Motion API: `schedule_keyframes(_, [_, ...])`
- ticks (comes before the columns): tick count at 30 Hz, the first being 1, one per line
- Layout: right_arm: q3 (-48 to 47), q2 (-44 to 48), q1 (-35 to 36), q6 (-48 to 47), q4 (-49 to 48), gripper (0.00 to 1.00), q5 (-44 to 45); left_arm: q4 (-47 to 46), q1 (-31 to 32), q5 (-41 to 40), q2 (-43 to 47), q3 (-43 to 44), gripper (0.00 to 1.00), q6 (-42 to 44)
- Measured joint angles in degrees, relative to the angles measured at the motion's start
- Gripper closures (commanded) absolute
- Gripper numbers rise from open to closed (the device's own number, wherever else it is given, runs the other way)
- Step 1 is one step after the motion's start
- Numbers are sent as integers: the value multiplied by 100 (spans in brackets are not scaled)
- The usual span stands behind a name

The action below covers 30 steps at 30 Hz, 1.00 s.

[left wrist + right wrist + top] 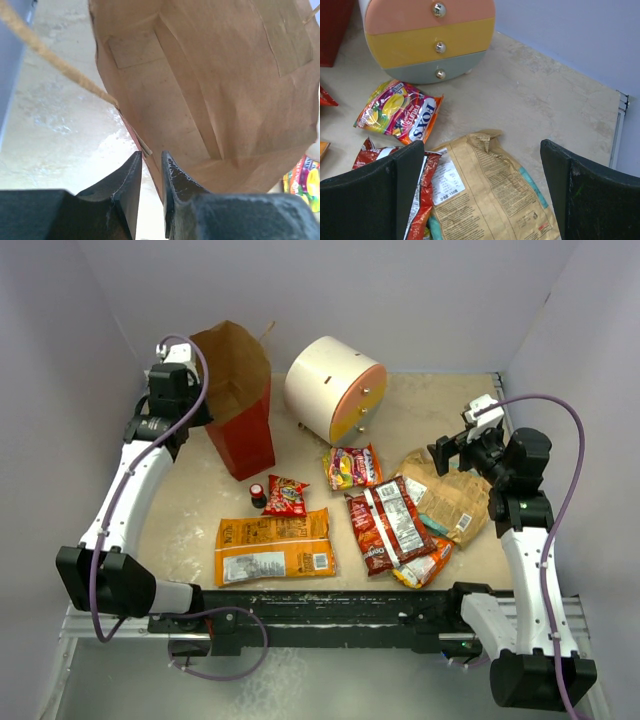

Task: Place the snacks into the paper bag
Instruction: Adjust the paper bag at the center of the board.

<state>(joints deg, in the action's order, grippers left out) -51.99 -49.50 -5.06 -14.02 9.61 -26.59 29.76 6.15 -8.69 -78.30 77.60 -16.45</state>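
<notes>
The red paper bag (240,410) stands upright at the back left, its brown kraft inside (215,85) facing the left wrist camera. My left gripper (203,402) (151,154) straddles the bag's left rim; its jaws stand a narrow gap apart, with the wall's edge between them. Snacks lie flat on the table: a large orange packet (275,547), a small red one (286,496), a colourful fruit-sweets packet (353,466) (400,111), a dark red packet with a white label (388,523) and a tan-brown packet (450,495) (490,195). My right gripper (450,450) (481,145) hovers wide open above the tan-brown packet.
A cream cylindrical drawer unit (335,388) (427,37) lies on its side just right of the bag. A tiny dark bottle with a red cap (258,493) stands beside the small red packet. A twine handle (55,65) hangs off the bag's rim. Walls enclose the table.
</notes>
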Motion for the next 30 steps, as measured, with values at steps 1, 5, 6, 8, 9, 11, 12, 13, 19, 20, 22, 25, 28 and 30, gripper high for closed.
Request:
schedule_keyframes(1, [0,0,0,-9,-2,0,-2,0,-4,2,0,35,79,136])
schedule_keyframes(5, [0,-17,0,-17,0,0,-7,98,-11,50,-2,240,90,850])
schedule_keyframes(6, [0,-31,0,-17,-2,0,-7,146,-11,55,-4,286,92,1016])
schedule_keyframes(8, [0,-59,0,-20,4,0,-9,243,-15,90,-4,358,94,1314])
schedule_keyframes(9, [0,-76,0,-22,2,0,-9,286,-15,118,-4,374,95,1475])
schedule_keyframes(11, [0,-87,0,-26,15,0,-11,374,-15,195,-4,387,96,1729])
schedule_keyframes(12, [2,-85,0,-39,17,0,-11,444,-17,240,-2,387,97,1875])
schedule_keyframes(13, [2,-85,0,-44,17,0,-13,520,-17,289,0,387,97,1989])
schedule_keyframes(19, [2,-87,0,-83,35,0,-20,706,-44,424,52,387,100,2551])
schedule_keyframes(20, [2,-85,0,-92,37,0,-20,741,-55,446,55,387,100,2616])
schedule_keyframes(22, [4,-87,0,-103,37,0,-20,811,-90,503,55,387,100,2706])
schedule_keyframes(25, [7,-87,0,-122,39,0,-20,914,-136,568,55,389,88,2804])
schedule_keyframes(28, [7,-87,0,-142,39,0,-20,935,-170,577,55,389,76,2852])
schedule_keyframes(30, [9,-85,0,-153,39,0,-22,935,-192,579,50,389,70,2861])
